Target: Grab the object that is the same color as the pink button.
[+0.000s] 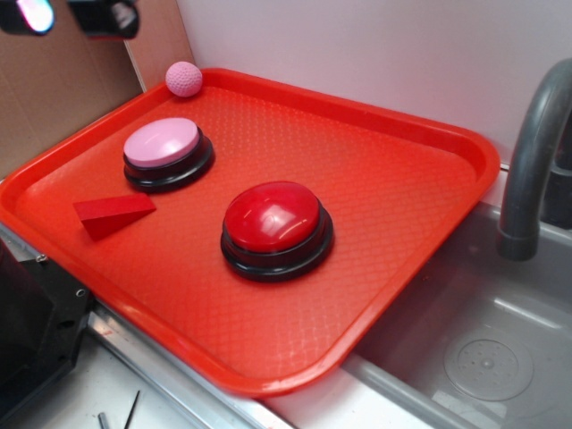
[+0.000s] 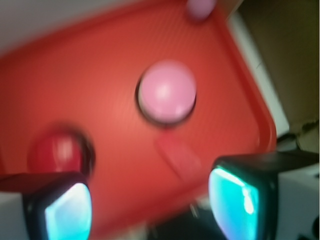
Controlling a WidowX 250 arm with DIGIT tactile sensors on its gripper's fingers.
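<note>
A small pink dimpled ball (image 1: 183,79) sits in the far left corner of the red tray (image 1: 393,188). It shows blurred at the top edge of the wrist view (image 2: 200,7). The pink button (image 1: 163,143), pale pink top on a black base, stands in front of the ball; it also shows in the wrist view (image 2: 166,91). My gripper (image 1: 67,16) hangs high at the top left, above and left of the tray. In the wrist view my gripper (image 2: 150,210) is open and empty, its fingers wide apart over the tray's near edge.
A red-topped dome button (image 1: 275,223) stands mid-tray. A red wedge block (image 1: 112,215) lies near the tray's left edge. A grey faucet (image 1: 534,152) and a sink basin (image 1: 487,357) are at the right. Cardboard (image 1: 54,98) stands behind the tray's left side.
</note>
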